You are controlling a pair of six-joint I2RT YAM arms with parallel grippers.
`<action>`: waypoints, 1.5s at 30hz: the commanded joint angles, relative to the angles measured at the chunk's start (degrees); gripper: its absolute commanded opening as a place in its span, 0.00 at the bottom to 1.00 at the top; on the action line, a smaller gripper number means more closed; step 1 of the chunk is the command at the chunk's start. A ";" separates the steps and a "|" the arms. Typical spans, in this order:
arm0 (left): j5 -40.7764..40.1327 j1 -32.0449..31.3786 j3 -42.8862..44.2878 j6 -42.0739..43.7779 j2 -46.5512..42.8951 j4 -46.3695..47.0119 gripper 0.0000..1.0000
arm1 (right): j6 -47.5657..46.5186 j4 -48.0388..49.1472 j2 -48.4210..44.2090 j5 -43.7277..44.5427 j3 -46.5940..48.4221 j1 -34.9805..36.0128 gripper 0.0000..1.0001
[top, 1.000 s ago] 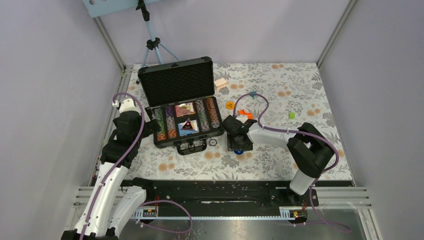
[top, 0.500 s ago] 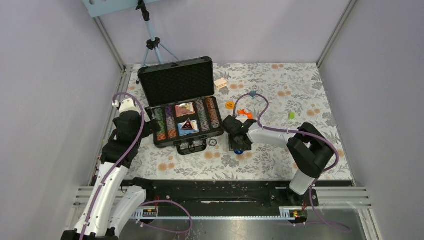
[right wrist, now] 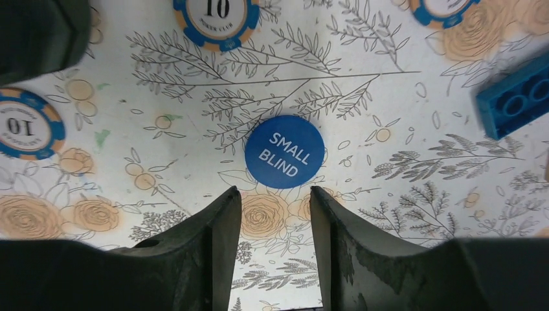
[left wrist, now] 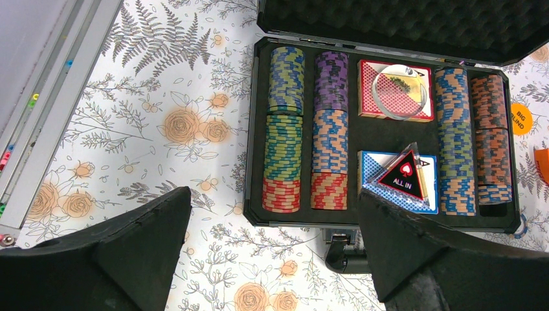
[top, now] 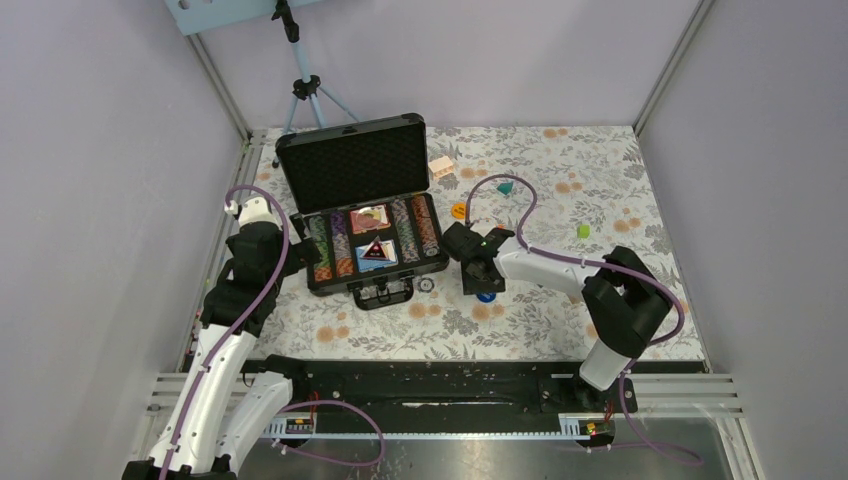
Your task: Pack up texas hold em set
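Over the last second the right pincer (right wrist: 275, 194) draws its jaws well in, and its arm shifts slightly toward the top of the overhead view. The blue SMALL BLIND disc (right wrist: 285, 151) now lies flat just beyond its fingertips, not between them, so the jaws stand half-closed on nothing. This looks like lining up for a pick, not yet a grip. Loose chips (right wrist: 216, 19) lie on the bench (top: 560, 170) around the disc, still to be packed. The left pincer (left wrist: 272, 259) has not moved: it is spread wide and empty over the left edge of the open briefcase (top: 352, 163), which sits left of centre in the overhead view with its chip rows (left wrist: 330, 136) and card decks (left wrist: 370, 71) seated.
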 commanded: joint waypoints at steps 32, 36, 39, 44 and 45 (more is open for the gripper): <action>0.04 -0.22 1.38 0.15 -0.07 3.07 0.99 | 1.17 11.90 3.47 -6.43 -6.68 -6.28 0.77; 0.03 -0.22 1.40 0.16 -0.09 3.10 0.99 | 1.57 11.91 3.98 -6.57 -7.24 -6.68 0.74; 0.08 -0.22 1.38 0.15 -0.09 3.08 0.99 | 1.76 11.92 4.13 -6.70 -7.92 -6.82 0.72; 0.13 -0.22 1.38 0.15 -0.06 3.08 0.99 | 1.72 11.92 4.61 -6.87 -8.74 -6.95 0.70; 0.12 -0.22 1.40 0.15 -0.08 3.08 0.99 | 1.70 11.92 4.65 -6.89 -8.91 -6.95 0.69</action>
